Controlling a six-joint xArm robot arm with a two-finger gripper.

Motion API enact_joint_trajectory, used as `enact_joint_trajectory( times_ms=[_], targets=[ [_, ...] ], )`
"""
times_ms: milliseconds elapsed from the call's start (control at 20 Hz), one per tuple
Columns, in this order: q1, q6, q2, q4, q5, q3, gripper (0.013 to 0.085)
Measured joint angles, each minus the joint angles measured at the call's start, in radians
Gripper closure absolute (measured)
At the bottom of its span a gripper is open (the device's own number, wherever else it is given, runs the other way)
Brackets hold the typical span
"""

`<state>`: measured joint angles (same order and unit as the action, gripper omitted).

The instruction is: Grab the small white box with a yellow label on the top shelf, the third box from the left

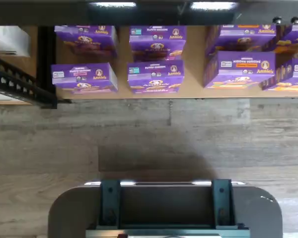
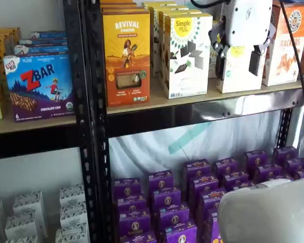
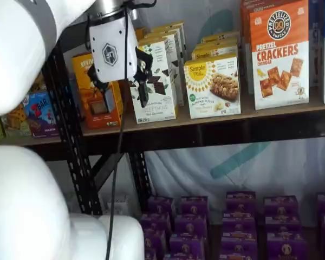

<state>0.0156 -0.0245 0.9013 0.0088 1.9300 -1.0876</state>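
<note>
A robot arm hangs in front of a store shelf, and the grab has not begun. The gripper (image 2: 239, 59) hovers at the height of the top shelf (image 2: 192, 98), its white body and two black fingers hanging down with a plain gap between them: the jaws stand wide and hold nothing.

The small white box (image 3: 213, 86) stands upright on the top shelf, its long axis vertical and its broad printed front facing out toward the cameras. A round yellow label sits near its top. It is shorter than its left neighbour, the taller white box (image 3: 154, 81) printed with dark chocolate squares, and left of that stands the orange-yellow Revival box (image 2: 126, 58). To its right is an orange pretzel cracker box (image 3: 279, 54).

In one shelf view the gripper hangs in front of the small white box; in the other it appears left of it, so it is probably not yet lined up in depth. All remains to do: approach, close on the box, draw it out.

Purple boxes (image 1: 156, 77) fill the lower shelf.
</note>
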Motion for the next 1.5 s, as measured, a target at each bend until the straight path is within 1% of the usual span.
enact_joint_trajectory(
  times_ms=[250,350,450,800,950,1150,1350,1500],
  targets=[
    [-0.052,0.056,-0.009,-0.016,-0.034,0.015,0.013],
    [-0.08,0.083,-0.018,-0.017,-0.051,0.019,0.013],
    [-0.119,0.119,-0.028,-0.01,-0.084,0.028,0.013],
    [-0.217,0.214,-0.093,-0.013,-0.206,0.045,0.013],
    [-0.25,0.247,-0.13,-0.02,-0.262,0.041,0.013],
    [-0.292,0.285,-0.176,-0.01,-0.321,0.023,0.013],
    [-0.32,0.312,-0.217,-0.012,-0.37,0.001,0.013],
    [-0.345,0.334,-0.248,-0.004,-0.393,-0.018,0.013]
  ],
)
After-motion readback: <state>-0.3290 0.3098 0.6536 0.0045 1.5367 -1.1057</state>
